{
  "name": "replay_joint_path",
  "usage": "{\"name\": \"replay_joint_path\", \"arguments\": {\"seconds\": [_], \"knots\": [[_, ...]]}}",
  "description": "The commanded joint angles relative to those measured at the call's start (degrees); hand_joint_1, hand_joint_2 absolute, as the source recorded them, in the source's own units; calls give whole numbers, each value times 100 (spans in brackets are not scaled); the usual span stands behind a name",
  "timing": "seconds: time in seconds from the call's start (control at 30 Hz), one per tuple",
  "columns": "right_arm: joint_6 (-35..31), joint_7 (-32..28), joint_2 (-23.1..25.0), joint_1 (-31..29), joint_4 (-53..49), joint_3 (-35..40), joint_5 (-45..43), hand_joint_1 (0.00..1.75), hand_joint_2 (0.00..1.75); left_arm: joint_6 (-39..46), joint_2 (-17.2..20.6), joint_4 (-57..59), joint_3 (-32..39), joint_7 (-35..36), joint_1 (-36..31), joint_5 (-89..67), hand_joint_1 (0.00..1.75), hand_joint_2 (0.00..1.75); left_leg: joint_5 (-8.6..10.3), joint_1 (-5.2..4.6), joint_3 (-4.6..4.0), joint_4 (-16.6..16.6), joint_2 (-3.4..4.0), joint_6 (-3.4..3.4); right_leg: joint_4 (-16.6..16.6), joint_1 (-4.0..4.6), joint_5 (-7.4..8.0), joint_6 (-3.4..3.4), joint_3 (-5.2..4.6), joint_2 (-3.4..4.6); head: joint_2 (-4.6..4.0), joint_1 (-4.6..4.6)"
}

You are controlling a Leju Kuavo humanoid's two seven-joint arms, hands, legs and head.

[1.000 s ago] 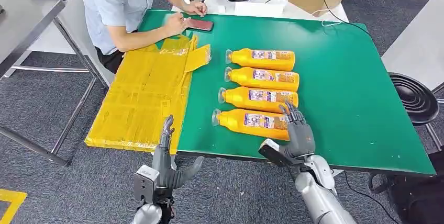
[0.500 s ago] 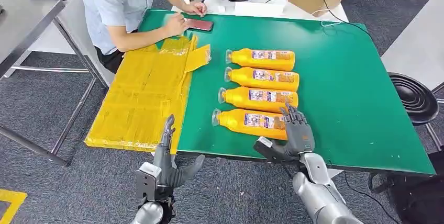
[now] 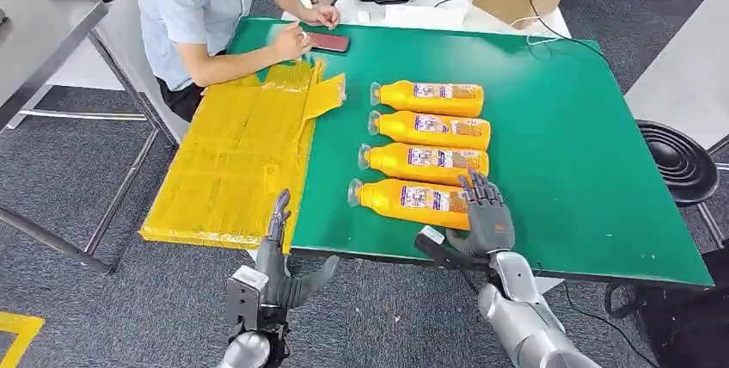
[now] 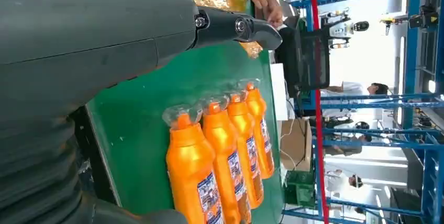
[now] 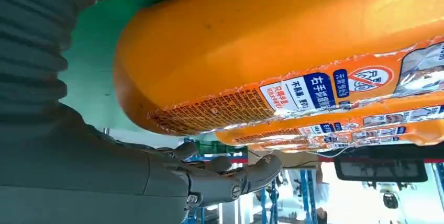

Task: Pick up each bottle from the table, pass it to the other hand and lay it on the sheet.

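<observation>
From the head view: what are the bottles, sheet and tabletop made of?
Bottles: orange plastic, apparently glossy, with printed film labels and clear caps.
Sheet: stiff cardboard covered in yellow tape, probably; it shows creases and shine.
Tabletop: green smooth mat, likely rubber or vinyl; a soft sheen.

I see a green table [image 3: 567,153] carrying four orange bottles [image 3: 427,139] lying on their sides in a row, caps pointing toward the yellow sheet [image 3: 236,157]. That sheet covers the table's left part and hangs past its edge. A dark red phone [image 3: 329,41] lies at the far edge, under a person's hand [image 3: 292,39].
</observation>
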Motion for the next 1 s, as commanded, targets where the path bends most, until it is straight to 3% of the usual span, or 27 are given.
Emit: {"name": "replay_joint_path", "arguments": {"seconds": [0.03, 0.1, 0.37, 0.5, 0.53, 0.6, 0.73, 0.83, 0.87, 0.93, 1.0], "knots": [[1423, 150, -58, -145, 966, 20, -63, 175, 175, -126, 72, 537, -139, 56, -340, 30, 0, 175, -3, 6, 26, -10, -6, -7, -13, 8, -6, -13, 32, -17, 0, 0], [1836, 186, -157, -247, 1053, -17, -116, 175, 175, -163, 34, 601, -149, 47, -466, 32, 0, 175, -3, 5, 27, -8, -6, -6, -13, 8, -6, -12, 34, -17, 0, 0], [1922, 273, -157, -318, 1075, 7, -76, 175, 175, -159, 20, 596, -149, 37, -520, 23, 0, 175, -33, 5, 115, -10, 12, 4, -26, 12, -21, -13, 52, 5, 0, 0], [1875, 402, -244, -451, 1143, 135, 147, 175, 175, -229, -28, 667, -217, 59, -664, 35, 0, 175, -30, 6, 108, -14, 11, 5, -30, 13, -18, -8, 49, -2, 0, 0], [1812, 334, -278, -448, 1157, 228, 265, 168, 175, -236, -36, 693, -224, 51, -680, 43, 0, 175, -33, 7, 115, -11, 10, 8, -28, 13, -21, -3, 59, 0, 0, 2], [2044, 417, -401, -439, 1255, 390, 480, 175, 175, -258, -65, 790, -226, 15, -742, 77, 0, 175, -33, 6, 122, -16, 13, 9, -35, 12, -18, 0, 118, 0, 0, 0], [2090, 297, -466, -335, 1280, 195, 303, 175, 175, -246, -58, 712, -209, -26, -764, 88, 0, 175, -29, 6, 125, -11, 0, 10, -37, 10, -18, 0, 120, -12, 0, 0], [1981, -511, -238, -158, 1121, -585, -582, 175, 175, -128, -30, 598, -116, 11, -681, 87, 0, 175, -34, 8, 134, -11, -8, 13, -44, 12, -26, 5, 91, -14, 0, 0], [2347, -1154, 30, -65, 990, -1371, -1574, 175, 175, -2, -54, 566, 21, 66, -626, 180, 0, 175, -41, 7, 141, -9, 4, 17, -42, 11, -27, 7, 93, 2, 0, 0], [2011, -1749, 311, 58, 740, -1649, -1997, 175, 175, 153, -155, 549, 342, 322, -558, 634, 0, 175, -43, 9, 141, -11, 12, 16, -46, 13, -25, 5, 92, 10, 0, 2], [1976, -1730, 356, 65, 725, -1638, -1991, 175, 175, 152, -143, 549, 347, 324, -563, 641, 0, 175, -42, 10, 130, -18, 27, 15, -52, 14, -18, 5, 142, 24, 0, 2]]}}
